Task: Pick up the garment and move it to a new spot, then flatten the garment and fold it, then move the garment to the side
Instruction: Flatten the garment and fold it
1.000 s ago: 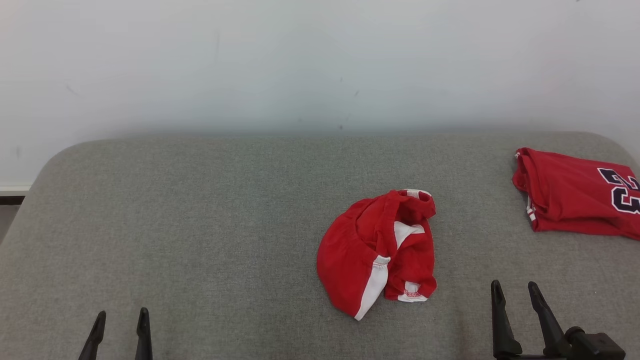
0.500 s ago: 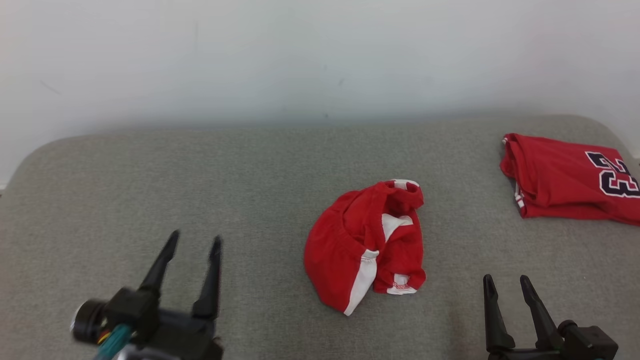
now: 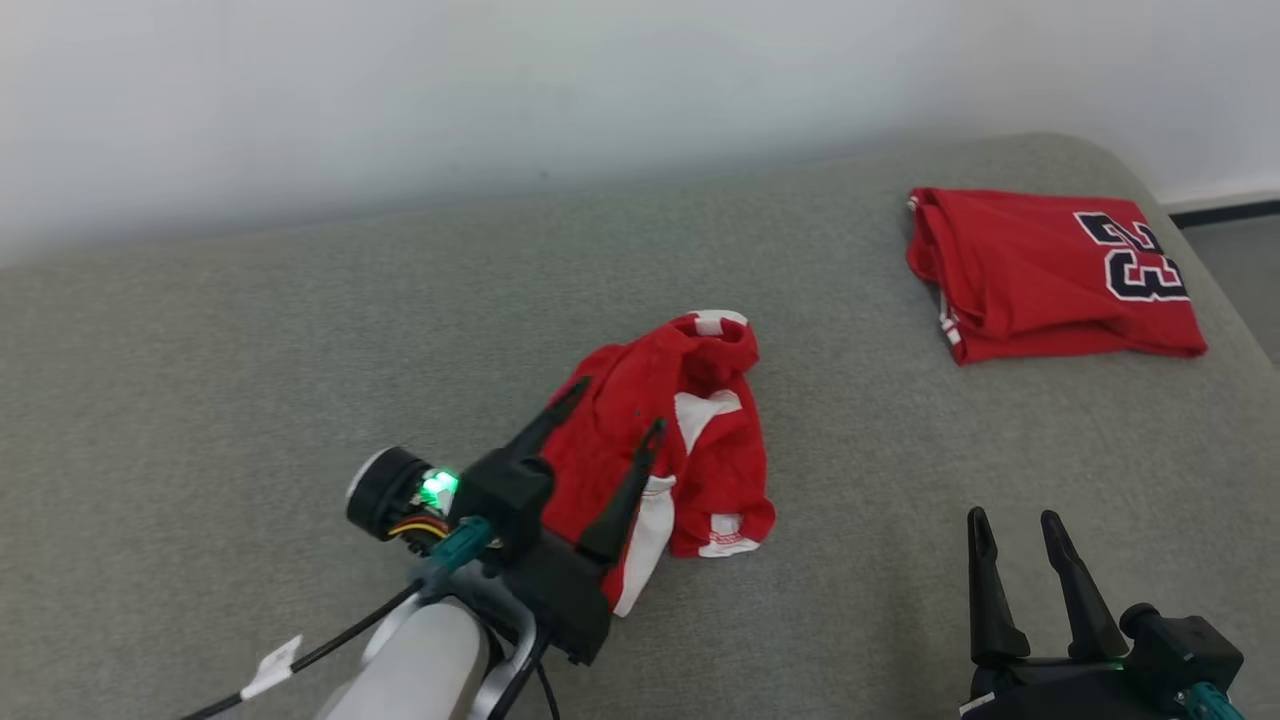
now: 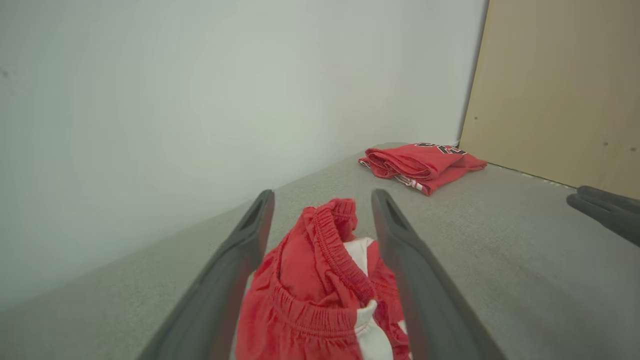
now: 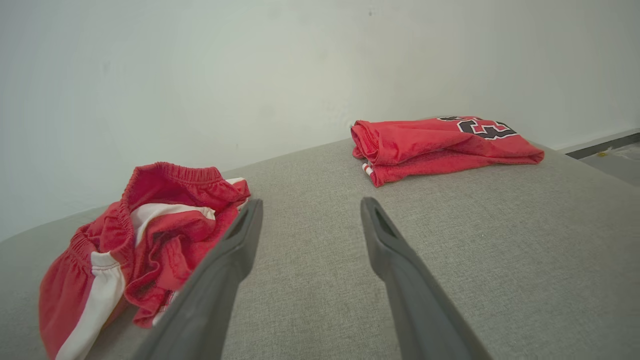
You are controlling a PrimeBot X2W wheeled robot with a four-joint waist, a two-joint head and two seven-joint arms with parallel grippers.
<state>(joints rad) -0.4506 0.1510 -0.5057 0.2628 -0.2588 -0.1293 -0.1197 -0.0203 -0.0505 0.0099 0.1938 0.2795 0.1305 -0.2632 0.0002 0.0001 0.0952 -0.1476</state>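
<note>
The garment (image 3: 700, 430) is a crumpled pair of red shorts with white side panels, lying in a heap mid-way across the grey cushion (image 3: 250, 350). My left gripper (image 3: 617, 408) is open above its left half, one finger to each side of the bunched waistband (image 4: 330, 240). My right gripper (image 3: 1015, 530) is open over bare cushion to the right of the garment (image 5: 150, 235), touching nothing.
A folded red jersey (image 3: 1040, 270) with a dark number lies at the cushion's far right, also seen as the jersey (image 5: 435, 142) and the jersey (image 4: 422, 162). A pale wall runs behind. A tan panel (image 4: 555, 85) stands at the right; floor (image 3: 1240, 270) shows past the cushion's right end.
My left arm has swung forward and right, from the lower left to over the garment. The head camera has turned, shifting the whole scene. The right gripper keeps its place.
</note>
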